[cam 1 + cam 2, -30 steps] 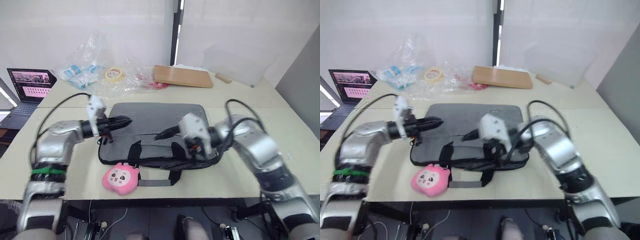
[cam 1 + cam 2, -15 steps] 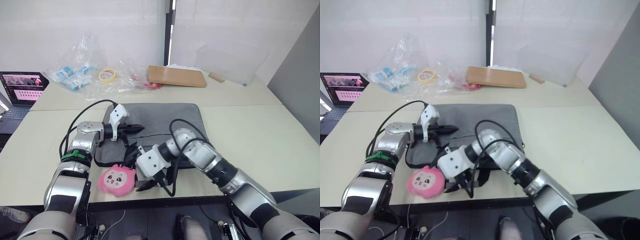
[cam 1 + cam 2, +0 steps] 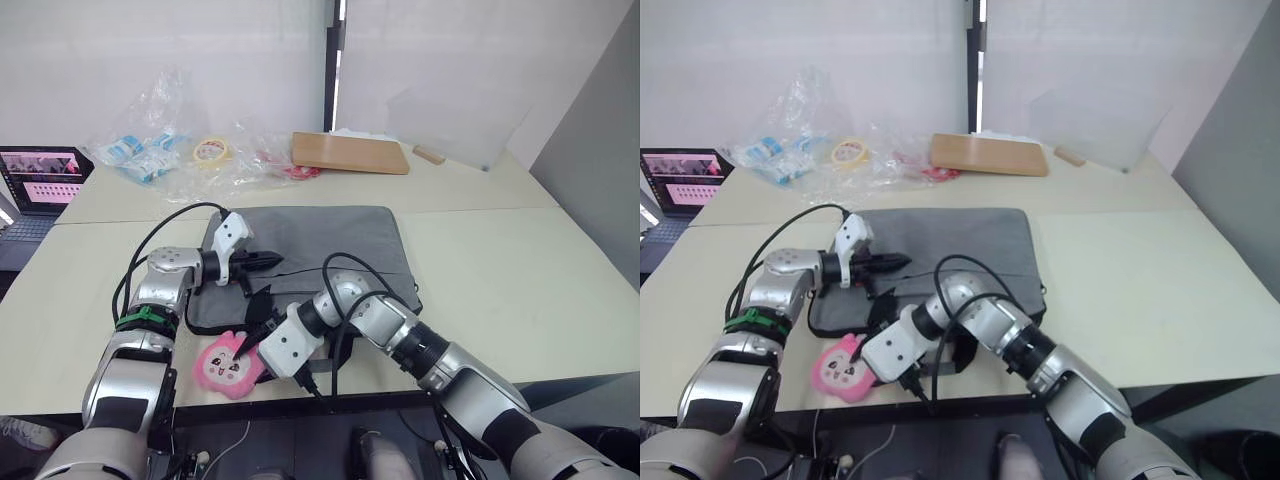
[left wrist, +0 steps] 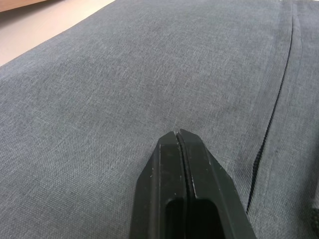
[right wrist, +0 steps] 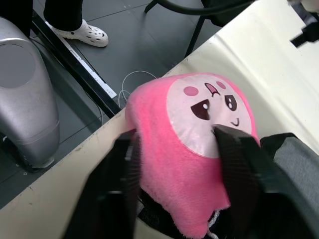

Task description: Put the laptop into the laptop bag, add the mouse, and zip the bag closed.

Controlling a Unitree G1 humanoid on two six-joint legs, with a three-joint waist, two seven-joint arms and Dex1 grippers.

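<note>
Grey fabric is lying flat across the middle of the cream table (image 3: 520,260): the laptop bag (image 3: 320,240), its black handles (image 3: 962,350) trailing toward the near edge. The left gripper (image 3: 262,262) is reaching in over the bag's left end with its two black fingers pressed tight together, nothing between them, the tips hanging just above the weave beside the dark line of the zip (image 4: 273,119). The right arm is bending across the front of the bag, and the right gripper (image 3: 243,345) is sitting at the near-left corner with its fingers spread either side of a pink plush toy (image 5: 194,134) with a small cartoon face; one finger (image 5: 234,169) is lying against the face side and the other against the fuzzy back, so the toy is sitting between them, though I cannot say how firmly they are pressing. The plush is resting right at the table's front edge, touching the bag's handle. At the far side, crumpled clear plastic bags (image 3: 170,130) are lying by a roll of yellow tape (image 3: 209,150), with a wooden board (image 3: 350,152) to their right, and a small dark laptop (image 3: 35,180) is showing a pink-and-white screen at the far left.
</note>
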